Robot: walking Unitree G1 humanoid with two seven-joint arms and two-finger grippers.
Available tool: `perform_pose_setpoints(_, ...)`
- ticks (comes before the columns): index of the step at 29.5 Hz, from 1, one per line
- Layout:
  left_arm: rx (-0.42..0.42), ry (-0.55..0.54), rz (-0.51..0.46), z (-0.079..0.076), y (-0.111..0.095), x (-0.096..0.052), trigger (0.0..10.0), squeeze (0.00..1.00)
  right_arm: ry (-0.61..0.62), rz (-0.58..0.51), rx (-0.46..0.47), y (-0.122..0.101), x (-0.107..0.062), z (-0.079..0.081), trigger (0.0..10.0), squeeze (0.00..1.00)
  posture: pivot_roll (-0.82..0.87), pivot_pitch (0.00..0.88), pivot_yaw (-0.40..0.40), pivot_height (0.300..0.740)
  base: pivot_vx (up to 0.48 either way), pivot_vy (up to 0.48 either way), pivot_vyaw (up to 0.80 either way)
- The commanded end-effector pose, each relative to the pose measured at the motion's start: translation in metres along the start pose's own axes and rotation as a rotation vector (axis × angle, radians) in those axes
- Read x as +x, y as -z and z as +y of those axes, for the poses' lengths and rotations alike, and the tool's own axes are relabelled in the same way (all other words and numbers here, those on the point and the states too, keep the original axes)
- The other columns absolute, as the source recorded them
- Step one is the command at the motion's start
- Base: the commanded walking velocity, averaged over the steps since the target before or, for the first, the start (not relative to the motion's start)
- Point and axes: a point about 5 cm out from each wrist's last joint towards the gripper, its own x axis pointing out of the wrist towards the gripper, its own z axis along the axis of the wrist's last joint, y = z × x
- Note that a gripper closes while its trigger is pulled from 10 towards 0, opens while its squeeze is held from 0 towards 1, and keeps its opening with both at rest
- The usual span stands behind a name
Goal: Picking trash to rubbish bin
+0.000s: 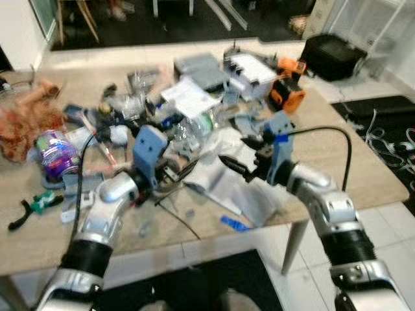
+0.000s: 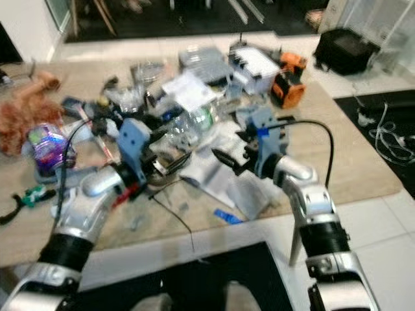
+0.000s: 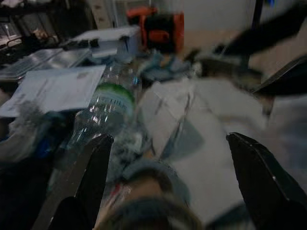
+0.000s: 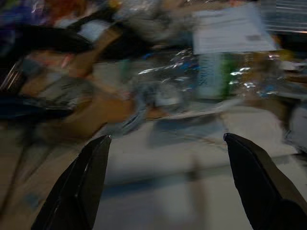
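both grippers hover over the cluttered desk (image 1: pixel 363 162) near its front edge, left gripper (image 1: pixel 170 173) and right gripper (image 1: pixel 235 163) fingers spread apart beside a clear bottle (image 3: pixel 103 112)

table (image 1: pixel 363 162): pale wood-look top, matt
plastic bottle (image 3: pixel 103 112): clear, glossy, crinkled, green label
paper sheet (image 1: pixel 189 96): white, matt, flat
grey bag (image 1: pixel 249 191): thin, soft-looking, creased, dull
left gripper (image 3: pixel 168 191) fingers (image 3: pixel 88 177): black, smooth, faint sheen
arms (image 1: pixel 327 207): silver, glossy metal look
floor (image 1: pixel 382 227): pale tiles, smooth
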Motion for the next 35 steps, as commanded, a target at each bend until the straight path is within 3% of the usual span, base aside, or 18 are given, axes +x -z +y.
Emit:
perform_pose_setpoints(1, 0.058, 0.066, 0.078, -0.001, 0.001, -0.008, 10.0, 0.0, -0.081, 0.04, -0.023, -0.003, -0.01, 0.002, 10.0, 0.0, -0.05, 0.0, -0.042, 0.74, 0.0, 0.0, 0.0)
perform_pose_setpoints(6, 0.097, 0.126, 0.159, -0.002, -0.001, -0.016, 10.0, 0.0, -0.205, 0.169, -0.104, 0.004, -0.029, 0.008, 10.0, 0.0, -0.05, 0.0, -0.041, 0.74, 0.0, 0.0, 0.0)
perform_pose_setpoints(10, 0.073, 0.129, 0.223, -0.003, 0.001, -0.018, 10.0, 0.0, -0.24, 0.211, -0.126, 0.005, -0.036, 0.01, 10.0, 0.0, -0.05, 0.0, -0.042, 0.74, 0.0, 0.0, 0.0)
perform_pose_setpoints(24, -0.11, 0.019, 0.347, -0.017, 0.005, 0.012, 10.0, 0.0, -0.266, 0.233, -0.141, 0.006, -0.034, 0.018, 10.0, 0.0, -0.05, 0.0, -0.034, 0.74, 0.0, 0.0, 0.0)
perform_pose_setpoints(29, -0.102, 0.014, 0.374, -0.022, 0.008, 0.015, 10.0, 0.0, -0.26, 0.234, -0.143, 0.007, -0.034, 0.018, 10.0, 0.0, -0.05, 0.0, -0.033, 0.74, 0.0, 0.0, 0.0)
perform_pose_setpoints(35, -0.03, -0.019, 0.418, -0.017, 0.01, 0.015, 10.0, 0.0, -0.258, 0.235, -0.14, 0.007, -0.034, 0.018, 10.0, 0.0, -0.05, 0.0, -0.034, 0.74, 0.0, 0.0, 0.0)
